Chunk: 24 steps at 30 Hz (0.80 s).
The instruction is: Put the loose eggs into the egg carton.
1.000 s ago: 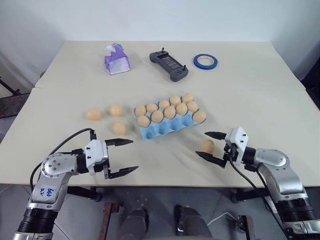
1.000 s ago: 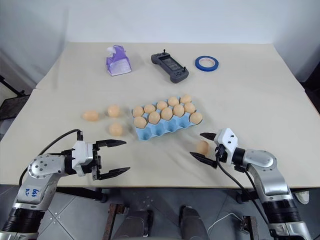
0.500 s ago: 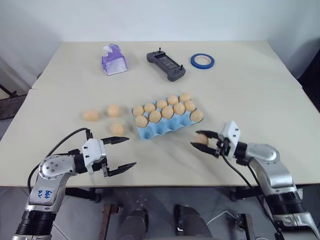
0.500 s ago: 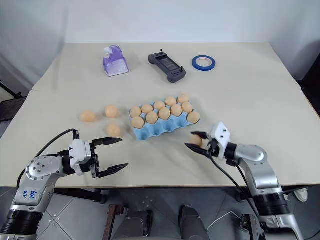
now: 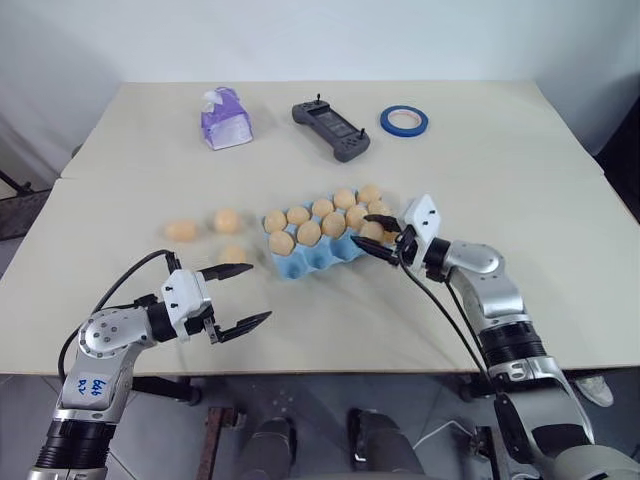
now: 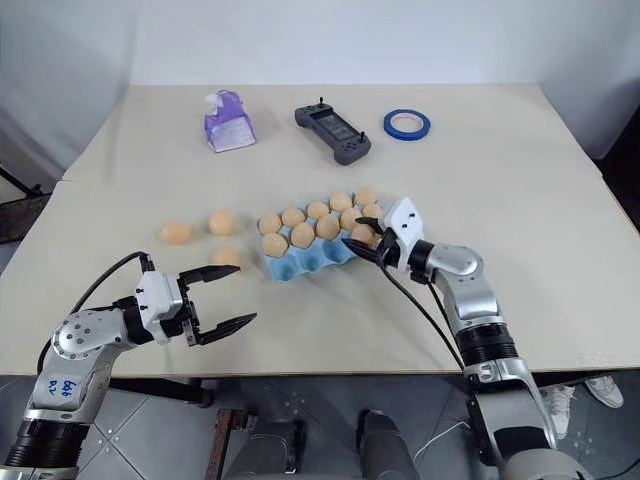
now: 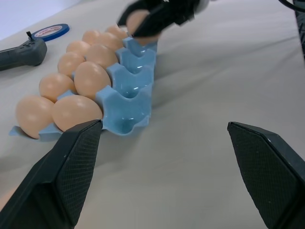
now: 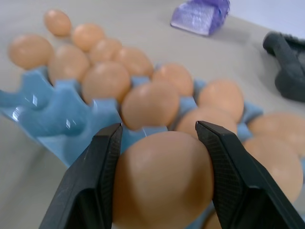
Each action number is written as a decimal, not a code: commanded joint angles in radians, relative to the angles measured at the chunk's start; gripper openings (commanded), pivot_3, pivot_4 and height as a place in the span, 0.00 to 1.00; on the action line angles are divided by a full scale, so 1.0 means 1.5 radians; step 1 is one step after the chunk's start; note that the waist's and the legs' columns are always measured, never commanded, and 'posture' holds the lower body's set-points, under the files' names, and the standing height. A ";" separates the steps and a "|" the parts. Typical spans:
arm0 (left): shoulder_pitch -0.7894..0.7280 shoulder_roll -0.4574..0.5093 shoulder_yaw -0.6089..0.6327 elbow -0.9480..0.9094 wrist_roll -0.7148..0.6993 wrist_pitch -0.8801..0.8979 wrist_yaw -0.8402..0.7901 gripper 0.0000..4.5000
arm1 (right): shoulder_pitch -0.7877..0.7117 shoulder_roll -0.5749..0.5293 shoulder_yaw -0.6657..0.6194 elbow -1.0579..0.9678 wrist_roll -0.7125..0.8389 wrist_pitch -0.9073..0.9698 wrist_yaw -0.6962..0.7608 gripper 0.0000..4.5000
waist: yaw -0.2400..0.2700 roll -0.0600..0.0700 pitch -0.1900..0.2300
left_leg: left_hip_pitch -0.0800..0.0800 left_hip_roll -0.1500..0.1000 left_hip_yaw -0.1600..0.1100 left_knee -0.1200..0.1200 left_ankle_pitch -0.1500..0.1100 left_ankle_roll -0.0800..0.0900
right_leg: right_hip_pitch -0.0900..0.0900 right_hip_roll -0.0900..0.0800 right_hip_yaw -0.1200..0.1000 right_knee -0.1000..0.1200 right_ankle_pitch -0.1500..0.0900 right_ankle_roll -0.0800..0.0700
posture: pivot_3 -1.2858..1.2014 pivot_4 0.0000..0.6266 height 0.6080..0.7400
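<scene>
My right gripper point(image 5: 366, 232) is shut on a tan-orange egg point(image 8: 164, 179) and holds it just above the right end of the light blue egg carton point(image 5: 310, 262), over its near row. Several eggs fill the carton's far rows; the near cups point(image 7: 128, 95) are bare but for the one at the right end. Three loose eggs lie on the table left of the carton: one far left point(image 5: 181, 230), one beside it point(image 5: 227, 220) and one nearer me point(image 5: 233, 254). My left gripper point(image 5: 240, 297) hangs open with nothing in it, near the table's front edge and just in front of the nearest loose egg.
At the back of the table stand a purple tissue pack point(image 5: 226, 118), a black handheld controller point(image 5: 333, 130) and a blue tape roll point(image 5: 404, 121). Bare table lies right of the carton and along the front edge.
My right gripper shut on the egg lying at the front right, lifted it and carried it left and away from me to the carton's right end. The left gripper stayed put.
</scene>
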 commanded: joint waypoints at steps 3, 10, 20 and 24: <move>0.011 -0.002 0.026 -0.024 -0.010 0.006 0.025 1.00 | -0.033 0.005 -0.023 0.003 0.027 -0.031 0.035 0.91 | -0.004 0.000 0.000 | 0.001 0.001 0.000 0.000 0.000 0.000 | 0.000 0.001 0.001 0.001 0.000 0.000 | 0.52 0.24 1.00; 0.075 -0.006 0.123 -0.038 -0.025 0.038 0.106 1.00 | 0.119 -0.077 -0.059 -0.213 0.121 0.024 0.137 1.00 | 0.002 0.000 0.000 | 0.001 0.002 0.000 0.000 -0.002 -0.001 | 0.000 0.002 0.003 0.000 0.000 0.000 | 0.52 0.24 1.00; 0.221 -0.090 0.289 -0.014 -0.039 0.018 0.236 1.00 | 0.302 -0.151 -0.107 -0.326 0.168 -0.026 0.213 1.00 | 0.003 0.000 0.000 | 0.004 0.007 0.008 0.001 -0.003 0.000 | 0.003 0.007 0.009 -0.002 0.000 -0.001 | 0.52 0.24 1.00; 0.214 -0.108 0.257 -0.036 -0.039 0.040 0.247 1.00 | 0.323 -0.118 -0.100 -0.367 0.194 -0.032 0.204 1.00 | 0.006 -0.001 0.000 | 0.004 0.008 0.010 0.005 -0.004 0.000 | 0.003 0.008 0.011 -0.002 0.001 -0.001 | 0.52 0.24 1.00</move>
